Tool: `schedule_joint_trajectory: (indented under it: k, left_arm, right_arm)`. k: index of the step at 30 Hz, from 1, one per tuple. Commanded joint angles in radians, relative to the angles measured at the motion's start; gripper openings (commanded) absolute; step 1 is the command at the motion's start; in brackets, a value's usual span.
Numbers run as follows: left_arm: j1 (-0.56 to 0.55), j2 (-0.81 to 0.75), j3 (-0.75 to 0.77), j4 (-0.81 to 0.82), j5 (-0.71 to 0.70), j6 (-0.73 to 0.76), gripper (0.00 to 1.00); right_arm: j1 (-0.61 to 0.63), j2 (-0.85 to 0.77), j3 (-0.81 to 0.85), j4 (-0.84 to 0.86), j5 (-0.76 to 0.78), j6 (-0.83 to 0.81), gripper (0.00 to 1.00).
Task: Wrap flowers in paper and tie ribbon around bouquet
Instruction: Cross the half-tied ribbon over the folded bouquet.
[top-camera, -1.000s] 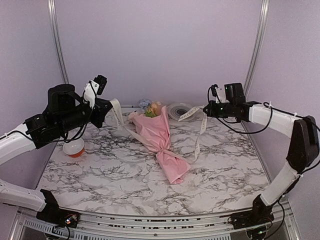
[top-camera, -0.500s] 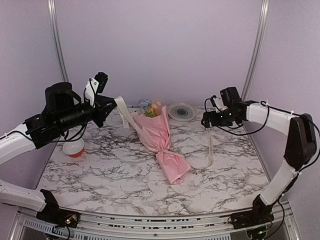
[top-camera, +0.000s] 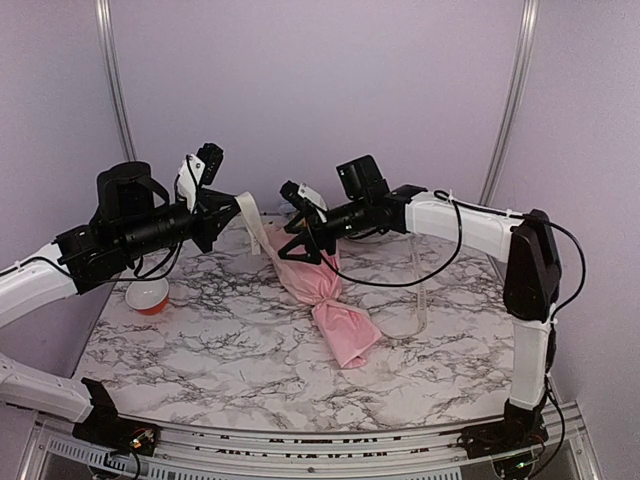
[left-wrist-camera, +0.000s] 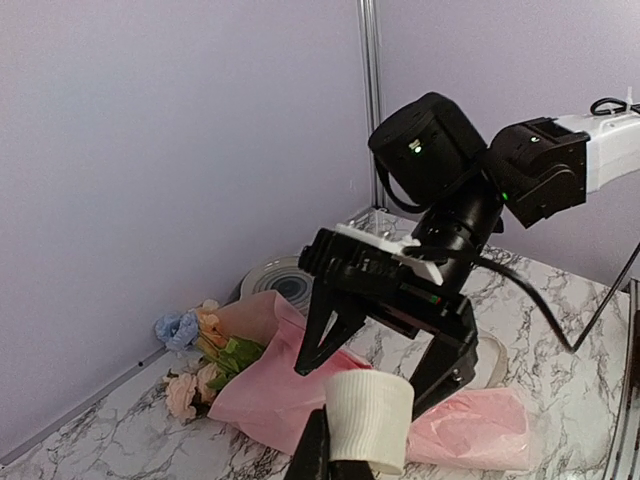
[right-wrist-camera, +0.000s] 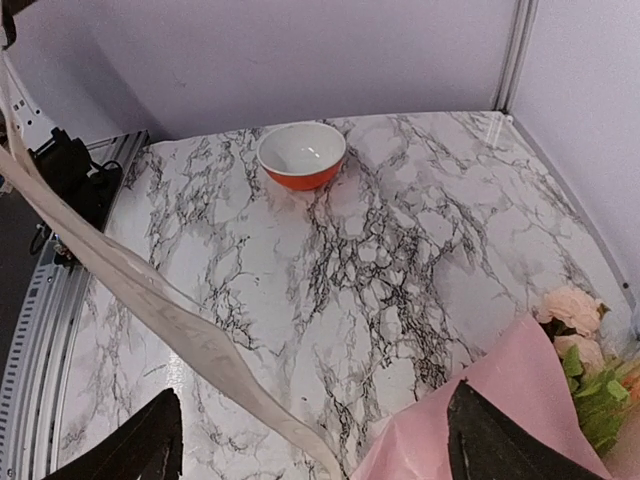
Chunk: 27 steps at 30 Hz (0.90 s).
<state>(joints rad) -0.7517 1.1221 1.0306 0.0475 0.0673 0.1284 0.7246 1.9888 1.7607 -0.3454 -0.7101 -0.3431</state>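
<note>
Left gripper (top-camera: 228, 208) clamped on ribbon (top-camera: 250, 215), 10 o'clock of bouquet (top-camera: 322, 290). Right gripper (top-camera: 302, 255) jaws wide open, empty, over its 11 o'clock end.

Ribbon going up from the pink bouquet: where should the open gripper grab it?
Probably the stretched, flat span of ribbon between the shut left gripper and the bouquet, at its low end. The open right gripper hovers just right of it, so come from the right, closing across its narrow width.

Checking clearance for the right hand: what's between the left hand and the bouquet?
Just the ribbon, pinched in the left hand and slanting down to the bouquet over the bare table. Clearest in the top view; the right wrist view shows it too.
</note>
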Motion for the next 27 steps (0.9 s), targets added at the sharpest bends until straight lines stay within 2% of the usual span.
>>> schedule_joint_trajectory:
  k: [1,4,14,16,20,22,25,27]
  left_arm:
    - [-0.001,0.006,0.050,0.014,0.008,0.031,0.00]
    - [-0.001,0.011,0.055,0.006,-0.010,0.046,0.00]
    - [-0.001,0.016,0.081,-0.029,-0.047,0.087,0.00]
    - [0.000,0.007,0.079,-0.041,-0.063,0.091,0.00]
    - [-0.002,-0.010,0.042,-0.065,-0.031,0.121,0.00]
    - [-0.016,0.008,0.018,-0.131,0.111,0.154,0.01]
    - [-0.114,0.041,-0.071,-0.175,0.234,0.232,0.06]
    - [-0.182,0.072,-0.141,-0.196,0.232,0.304,0.17]
  right_arm:
    - [-0.010,0.078,0.054,-0.090,-0.136,-0.091,0.86]
    - [-0.008,0.103,0.042,-0.099,-0.187,-0.120,0.77]
    - [-0.033,0.180,0.047,-0.108,-0.192,-0.103,0.21]
    - [-0.055,0.157,-0.015,-0.035,-0.196,-0.056,0.00]
    - [-0.095,0.105,-0.113,0.135,-0.180,0.074,0.00]
    - [-0.103,0.079,-0.148,0.193,-0.157,0.116,0.00]
    - [-0.105,0.032,-0.205,0.269,-0.081,0.139,0.00]
    - [-0.105,0.003,-0.242,0.311,-0.054,0.153,0.00]
